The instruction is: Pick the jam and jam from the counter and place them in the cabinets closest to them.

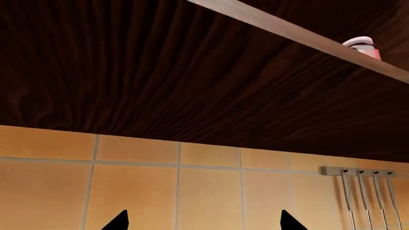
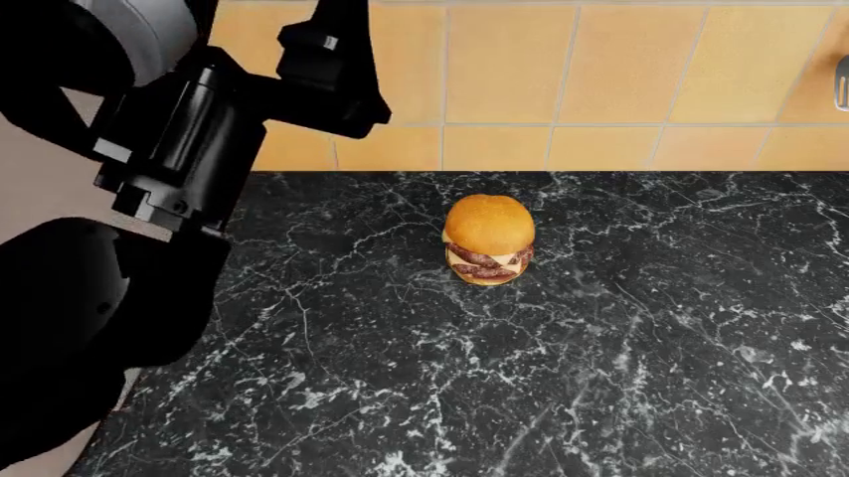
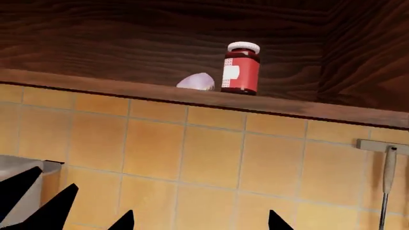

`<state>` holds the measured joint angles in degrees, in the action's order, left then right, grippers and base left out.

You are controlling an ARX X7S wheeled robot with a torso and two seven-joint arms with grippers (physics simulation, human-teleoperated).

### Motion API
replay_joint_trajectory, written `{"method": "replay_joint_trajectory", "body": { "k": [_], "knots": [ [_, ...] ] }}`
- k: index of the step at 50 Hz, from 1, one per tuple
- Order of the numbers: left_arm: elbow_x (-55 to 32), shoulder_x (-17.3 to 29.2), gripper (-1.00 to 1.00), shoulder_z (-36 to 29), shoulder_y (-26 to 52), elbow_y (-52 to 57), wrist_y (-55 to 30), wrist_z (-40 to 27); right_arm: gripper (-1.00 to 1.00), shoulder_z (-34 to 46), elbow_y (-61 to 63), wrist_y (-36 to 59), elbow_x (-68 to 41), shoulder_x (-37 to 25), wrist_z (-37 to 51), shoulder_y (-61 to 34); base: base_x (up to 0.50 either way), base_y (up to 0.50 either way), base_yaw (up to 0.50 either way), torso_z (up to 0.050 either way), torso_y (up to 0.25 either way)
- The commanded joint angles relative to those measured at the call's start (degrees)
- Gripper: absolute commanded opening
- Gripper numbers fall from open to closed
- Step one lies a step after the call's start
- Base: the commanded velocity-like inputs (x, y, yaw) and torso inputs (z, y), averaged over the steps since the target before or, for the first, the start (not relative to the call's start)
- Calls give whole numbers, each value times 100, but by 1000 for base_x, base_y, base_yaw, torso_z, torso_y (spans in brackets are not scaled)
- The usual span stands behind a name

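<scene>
A jam jar (image 3: 242, 68) with dark red contents, a pale lid and a white label stands upright on the wooden cabinet shelf (image 3: 128, 88) above the tiled wall. A pale rounded thing (image 3: 196, 82) lies beside it; I cannot tell what it is. In the left wrist view the top of a jam jar (image 1: 361, 47) shows over the shelf edge (image 1: 288, 29). My left gripper (image 1: 204, 223) and right gripper (image 3: 200, 223) are both open and empty, below the shelf and facing the tiles. No jar shows on the black marble counter (image 2: 637, 378). My left arm (image 2: 199, 119) rises out of the head view.
A burger (image 2: 488, 238) sits on the counter near the wall. A utensil rail (image 1: 332, 170) with hanging handles is on the tiles; it also shows in the right wrist view (image 3: 383, 146). A grey appliance (image 3: 19, 172) and dark pointed shapes (image 3: 45, 206) sit beside my right gripper.
</scene>
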<state>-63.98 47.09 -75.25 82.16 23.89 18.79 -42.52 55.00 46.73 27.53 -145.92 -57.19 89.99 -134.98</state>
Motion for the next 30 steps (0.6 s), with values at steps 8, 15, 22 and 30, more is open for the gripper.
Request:
{"method": "replay_joint_trajectory", "body": {
  "k": [8, 15, 22, 30],
  "knots": [
    [237, 449, 100, 94, -128, 835, 104, -391, 100, -173, 1326, -1003, -461, -805, 0, 1, 0, 0, 0, 0, 0],
    [330, 545, 100, 123, -148, 1020, 106, -493, 100, -815, 1327, -770, -939, -1071, 0, 1, 0, 0, 0, 0, 0],
    [406, 592, 100, 132, -174, 1131, 85, -576, 100, -1431, 1327, -564, -1450, -1318, 0, 1, 0, 0, 0, 0, 0],
    [473, 676, 100, 163, -211, 1286, 116, -642, 100, -2118, 1327, -472, -2087, -1653, 0, 2, 0, 0, 0, 0, 0]
  ]
}}
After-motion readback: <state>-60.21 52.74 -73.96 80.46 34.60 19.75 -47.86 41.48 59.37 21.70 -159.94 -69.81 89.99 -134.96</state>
